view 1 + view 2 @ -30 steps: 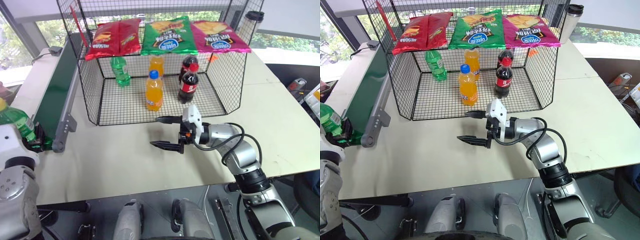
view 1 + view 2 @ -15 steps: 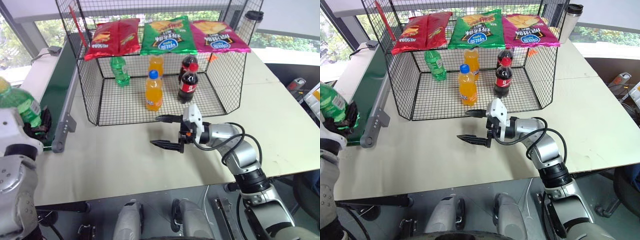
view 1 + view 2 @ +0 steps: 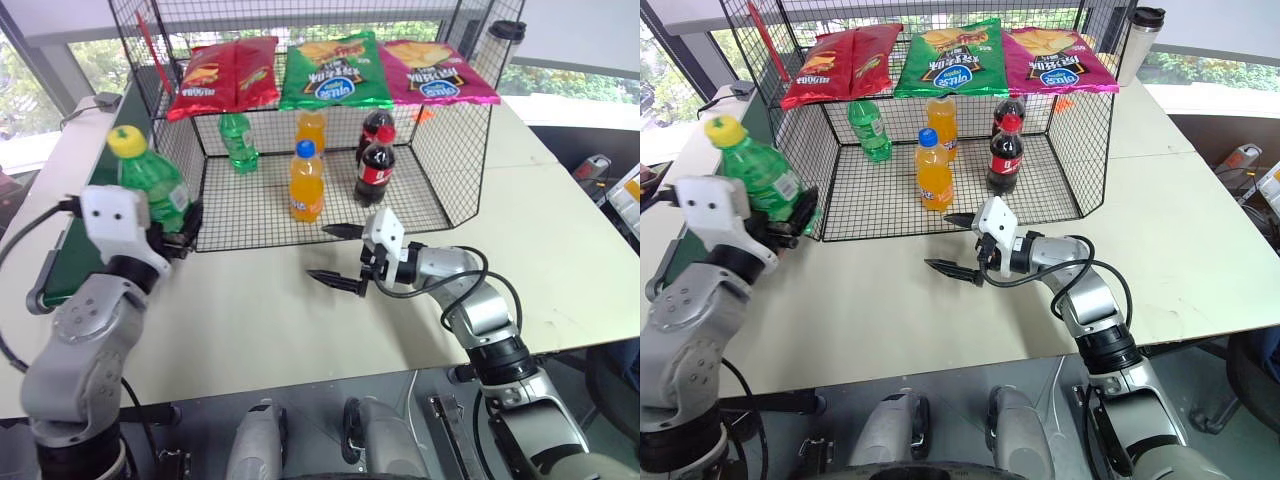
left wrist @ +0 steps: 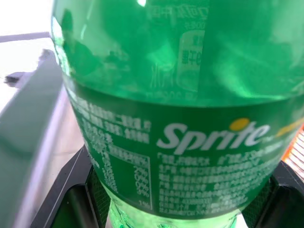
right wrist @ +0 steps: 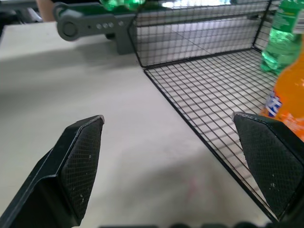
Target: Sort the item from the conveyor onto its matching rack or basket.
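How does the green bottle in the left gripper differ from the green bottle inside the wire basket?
The held green bottle is clamped in the left gripper, above the table beside the conveyor; the other green bottle stands on the floor of the basket, at the back. The held bottle leans; the basket one stands upright. The held one's yellow cap shows; the other's cap is hidden behind a crisp bag. Both are green, translucent and labelled.

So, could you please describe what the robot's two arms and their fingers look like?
Both arms are silver-grey metal with rounded joints and black cables looping outside. Each wrist carries a white block. The left gripper and right gripper have black fingers with textured pads, tapering to points.
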